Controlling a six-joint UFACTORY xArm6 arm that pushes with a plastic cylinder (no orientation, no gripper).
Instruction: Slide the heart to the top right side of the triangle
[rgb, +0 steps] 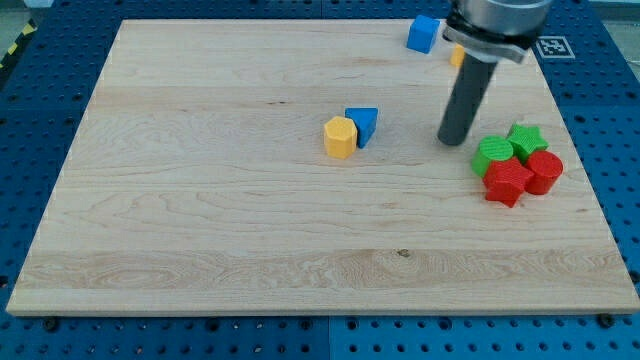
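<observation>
A blue triangle block (363, 124) sits near the board's middle, touching a yellow block (340, 137) on its left that looks six-sided. A second yellow block (456, 56) shows only as a sliver at the view's top right, mostly hidden behind my rod; its shape cannot be made out. My tip (455, 141) rests on the board to the right of the triangle, apart from it and just left of the green and red cluster.
A blue cube (423, 34) sits near the top edge. At the right, a green round block (492, 155), a green star (524, 138), a red star (507, 183) and a red round block (545, 171) are bunched together. The wooden board (200, 220) lies on a blue pegboard.
</observation>
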